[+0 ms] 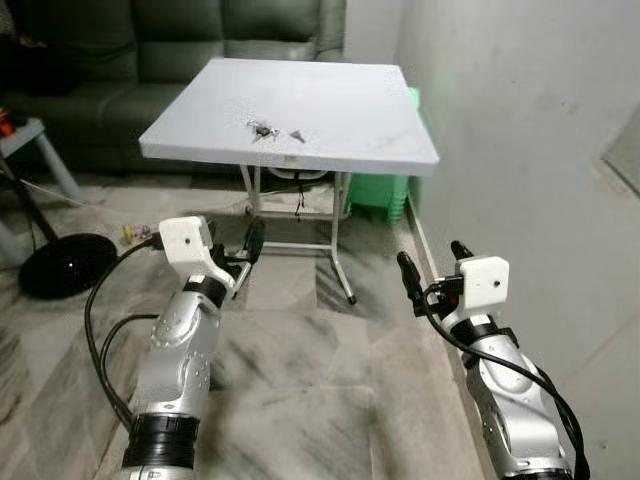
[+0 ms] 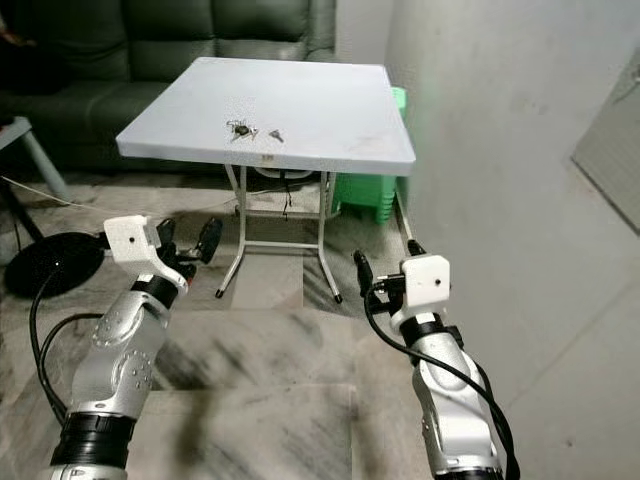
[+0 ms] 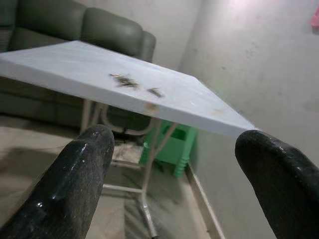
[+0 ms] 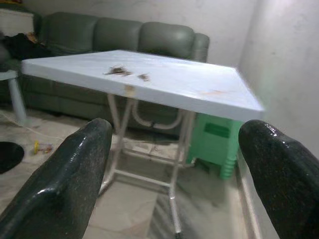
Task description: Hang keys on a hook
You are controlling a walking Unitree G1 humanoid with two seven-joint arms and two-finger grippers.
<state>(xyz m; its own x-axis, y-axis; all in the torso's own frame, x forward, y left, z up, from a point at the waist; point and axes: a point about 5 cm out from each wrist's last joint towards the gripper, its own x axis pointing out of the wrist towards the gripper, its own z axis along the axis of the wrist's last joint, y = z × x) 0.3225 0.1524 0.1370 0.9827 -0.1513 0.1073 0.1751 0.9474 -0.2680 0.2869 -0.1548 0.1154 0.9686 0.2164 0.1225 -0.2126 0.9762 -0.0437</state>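
A bunch of keys [image 1: 264, 130] lies on the white square table [image 1: 350, 110], near its front edge, with a smaller loose piece [image 1: 297, 135] just to its right. The keys also show in the left wrist view [image 3: 123, 80] and the right wrist view [image 4: 117, 71]. Both arms are raised in front of me, short of the table and above its top. My left gripper [image 1: 238, 252] is open with nothing between its fingers [image 3: 82, 184]. My right gripper [image 1: 434, 262] is open and holds nothing; its fingers [image 4: 75, 174] frame the table.
A green plastic stool [image 1: 380, 195] stands under the table's right side. A dark green sofa [image 1: 150, 60] runs behind it. A white wall [image 1: 520, 120] closes the right. A round black base [image 1: 65, 265] and a small pale side table [image 1: 40, 145] sit at the left on the marble floor.
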